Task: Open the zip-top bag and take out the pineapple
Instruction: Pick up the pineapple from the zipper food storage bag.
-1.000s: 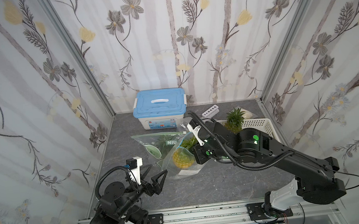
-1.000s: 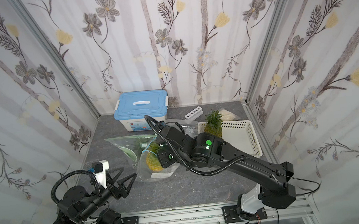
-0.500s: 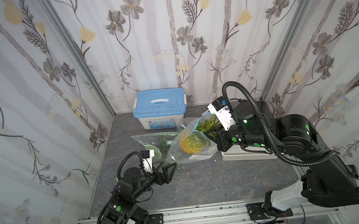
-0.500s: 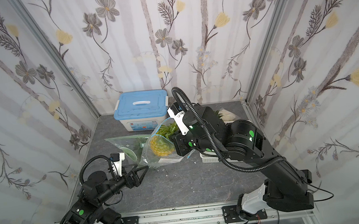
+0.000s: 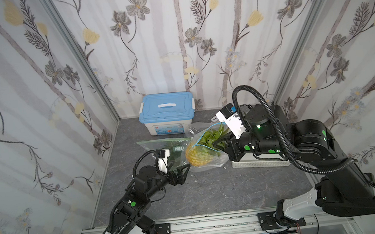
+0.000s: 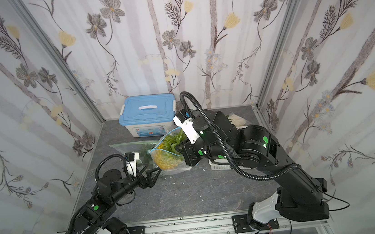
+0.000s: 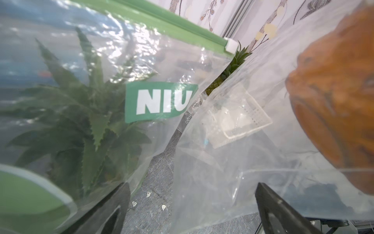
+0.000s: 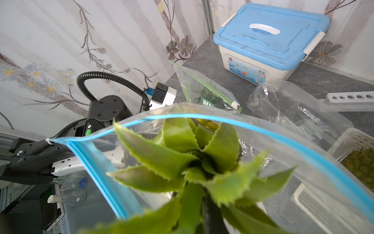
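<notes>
Half finished: hoisted pineapple (image 5: 199, 155) by its crown in clenched right gripper (image 5: 219, 144), open zip-top bag (image 5: 212, 164) still hanging around it; advanced left gripper (image 5: 182, 170), jaws spread, beside bag's bottom, likely to strip it off.

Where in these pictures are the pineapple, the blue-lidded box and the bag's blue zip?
pineapple (image 5: 197, 156): in a top view, on its yellow body.
box (image 5: 166, 108): in a top view, on its blue lid.
zip (image 8: 96, 172): right wrist view, on the wider stretch of the blue strip.
</notes>
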You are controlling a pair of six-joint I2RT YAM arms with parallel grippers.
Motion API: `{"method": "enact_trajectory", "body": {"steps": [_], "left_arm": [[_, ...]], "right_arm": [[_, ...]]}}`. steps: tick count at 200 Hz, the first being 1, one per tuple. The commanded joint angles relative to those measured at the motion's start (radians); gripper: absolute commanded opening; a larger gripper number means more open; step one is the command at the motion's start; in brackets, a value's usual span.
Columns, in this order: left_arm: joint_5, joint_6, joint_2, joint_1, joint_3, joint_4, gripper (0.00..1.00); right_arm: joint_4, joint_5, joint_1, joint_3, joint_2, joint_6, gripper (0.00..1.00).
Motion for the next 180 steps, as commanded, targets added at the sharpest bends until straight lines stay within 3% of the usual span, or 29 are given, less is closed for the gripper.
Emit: {"method": "enact_trajectory", "body": {"steps": [1,12,19,37,54,88,122,180], "left_arm": [[0.01,0.042,0.017,-0.001,0.007,0.094,0.95],[0.004,0.051,0.024,-0.001,0.008,0.1,0.88],[0.005,0.056,0.029,-0.001,0.008,0.108,0.78],[0.007,0.061,0.04,-0.002,0.013,0.115,0.32],[-0.001,0.064,0.04,-0.001,0.021,0.106,0.0],[-0.107,0.049,-0.044,-0.002,0.04,0.004,0.0],[-0.269,0.03,-0.159,-0.005,0.112,-0.302,0.0],[-0.516,-0.114,-0.215,-0.01,0.089,-0.579,0.0]], "right_arm": [[0.1,-0.024,0.001,0.009,-0.01,0.0,0.0],[0.102,-0.025,0.001,0.009,-0.015,0.002,0.0],[0.103,-0.024,0.001,0.009,-0.018,0.004,0.0],[0.103,-0.023,0.001,0.008,-0.024,0.007,0.0],[0.097,-0.015,0.002,0.006,-0.025,0.007,0.0],[0.099,0.016,0.003,-0.014,-0.037,0.004,0.0],[0.089,0.07,0.001,-0.022,-0.056,-0.003,0.0],[0.11,0.146,0.001,-0.084,-0.126,-0.002,0.0]]}}
